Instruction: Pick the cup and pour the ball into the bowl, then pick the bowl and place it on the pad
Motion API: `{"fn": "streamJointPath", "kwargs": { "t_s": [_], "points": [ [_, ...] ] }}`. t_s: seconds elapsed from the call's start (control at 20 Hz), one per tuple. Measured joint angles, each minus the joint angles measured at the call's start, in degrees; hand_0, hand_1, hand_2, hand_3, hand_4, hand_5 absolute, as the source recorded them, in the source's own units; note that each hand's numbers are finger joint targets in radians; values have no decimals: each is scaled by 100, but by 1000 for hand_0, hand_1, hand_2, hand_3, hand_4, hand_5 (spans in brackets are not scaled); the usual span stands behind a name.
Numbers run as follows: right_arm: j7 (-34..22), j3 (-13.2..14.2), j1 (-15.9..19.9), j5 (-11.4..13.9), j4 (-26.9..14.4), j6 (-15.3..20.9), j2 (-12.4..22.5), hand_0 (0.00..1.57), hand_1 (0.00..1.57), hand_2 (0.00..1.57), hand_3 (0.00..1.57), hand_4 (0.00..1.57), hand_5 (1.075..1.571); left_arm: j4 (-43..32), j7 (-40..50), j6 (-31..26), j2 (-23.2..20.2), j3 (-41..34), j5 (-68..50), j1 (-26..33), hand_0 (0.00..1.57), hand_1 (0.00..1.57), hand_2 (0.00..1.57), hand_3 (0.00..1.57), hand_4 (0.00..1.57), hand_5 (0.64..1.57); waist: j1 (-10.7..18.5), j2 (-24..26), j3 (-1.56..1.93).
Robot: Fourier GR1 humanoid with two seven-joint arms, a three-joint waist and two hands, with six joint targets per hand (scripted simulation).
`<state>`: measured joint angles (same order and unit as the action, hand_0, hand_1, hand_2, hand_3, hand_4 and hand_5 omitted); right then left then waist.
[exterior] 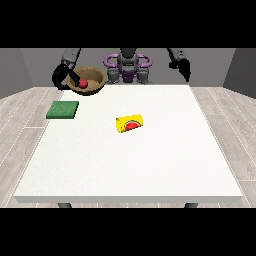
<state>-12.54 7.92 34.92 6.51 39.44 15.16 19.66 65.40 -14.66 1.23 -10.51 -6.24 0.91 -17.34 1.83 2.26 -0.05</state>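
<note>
Far left of the large white counter (150,165): flat green square pad (63,109), lying near the left edge, nothing on it.

Above and just right of the pad: round brown wooden bowl (86,79), lifted off the counter, rim tipped slightly toward the camera, small red ball (83,83) inside. Pour stage judged complete. Robot hand at the view's left (71,77) clamped on the bowl's left rim, a thumb or finger hooked over the rim into the bowl, close to the ball.

Step in hand, as judged: carrying the bowl to the pad. To do well: keep the rim level so the ball stays put; travel forward and left until the bowl sits over the pad's centre, then straight down; release only once the base rests flat on the green square, not overhanging an edge.

Centre of counter: yellow cylindrical cup with red-and-green watermelon print (129,123), on its side, well apart from bowl and pad. Long axis roughly left to right across the view, slightly slanted. Which end is the mouth: cannot tell. No further handling needed, and clear of the bowl's likely path.

Far right: robot hand at the view's right (185,69) raised beyond the counter's back corner, hanging downward, holding nothing; fingers apart or together: cannot tell.
</note>
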Motion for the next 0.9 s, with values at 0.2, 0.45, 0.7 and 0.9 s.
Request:
{"fn": "streamJointPath", "kwargs": {
  "t_s": [0.2,0.45,0.7,0.9],
  "points": [
    [-44,142,-59,-81,192,-212,245,1571,1571,1571,466,834,1570,-22,-148,-104,-59,-99,-71,-15,0,0,0,0,1217,1481,-2,-185,2],
    [587,522,-357,-266,61,-639,918,1571,1571,1571,0,884,1571,169,-146,-603,-642,-616,-564,-179,0,0,0,0,1319,1562,148,-560,5],
    [1057,790,-530,-422,55,-671,1106,1571,1571,1571,0,801,1568,-151,-303,-1384,-1644,-1483,-1237,-292,0,0,0,0,1281,1571,255,-904,6],
    [1318,956,-487,-523,87,-649,1186,1571,1571,1571,0,763,1567,-595,-629,-1902,-2202,-1976,-1571,-318,0,0,0,0,1213,1565,285,-1236,6]
  ]
}}
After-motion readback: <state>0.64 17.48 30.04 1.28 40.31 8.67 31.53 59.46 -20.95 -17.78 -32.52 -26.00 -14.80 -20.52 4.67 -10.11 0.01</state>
